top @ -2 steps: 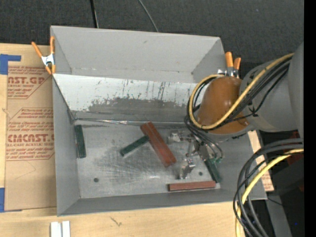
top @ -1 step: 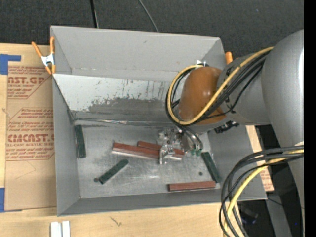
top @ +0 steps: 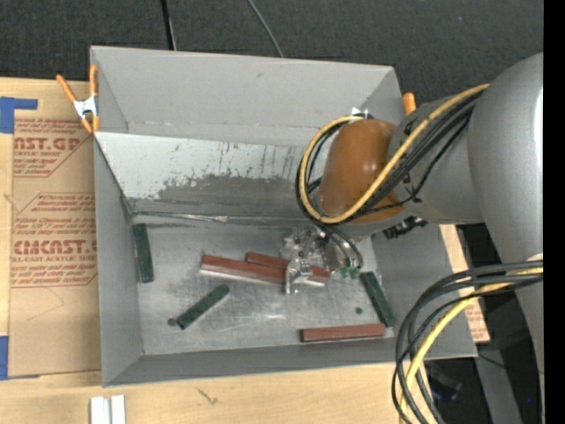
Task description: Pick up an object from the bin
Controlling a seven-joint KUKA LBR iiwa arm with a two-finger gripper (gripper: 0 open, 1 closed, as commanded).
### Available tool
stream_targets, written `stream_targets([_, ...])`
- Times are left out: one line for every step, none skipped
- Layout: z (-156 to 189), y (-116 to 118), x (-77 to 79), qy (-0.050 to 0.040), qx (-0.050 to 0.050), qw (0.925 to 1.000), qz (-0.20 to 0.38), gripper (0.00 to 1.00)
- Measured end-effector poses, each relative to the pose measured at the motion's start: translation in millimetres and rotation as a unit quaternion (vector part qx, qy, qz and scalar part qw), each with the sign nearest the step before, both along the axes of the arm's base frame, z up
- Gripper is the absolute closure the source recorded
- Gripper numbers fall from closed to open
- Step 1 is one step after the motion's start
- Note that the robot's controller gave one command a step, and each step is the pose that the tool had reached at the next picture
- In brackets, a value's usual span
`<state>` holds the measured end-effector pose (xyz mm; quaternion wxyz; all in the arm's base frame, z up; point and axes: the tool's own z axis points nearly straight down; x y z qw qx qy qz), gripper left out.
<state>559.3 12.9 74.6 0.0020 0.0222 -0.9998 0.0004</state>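
Hanging where: gripper (top: 305, 270) sits low at the right end of the red-brown sticks (top: 234, 268), middle of the bin (top: 221, 140).
Sticks' long way: running left from it.
Grip: wide or closed, I cannot tell.

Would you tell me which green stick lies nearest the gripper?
The green stick on the right, just beside the gripper; the middle one and the left one lie farther off.

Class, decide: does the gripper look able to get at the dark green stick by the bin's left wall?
Probably yes. The green stick lies alone with nothing on it, though close to the left wall; the gripper stands over the red-brown sticks in the middle.
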Motion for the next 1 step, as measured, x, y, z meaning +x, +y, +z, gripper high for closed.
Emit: stream_targets([147.3,9.1,15.6,-0.0035,0.0,0.9999,0.014,1.0])
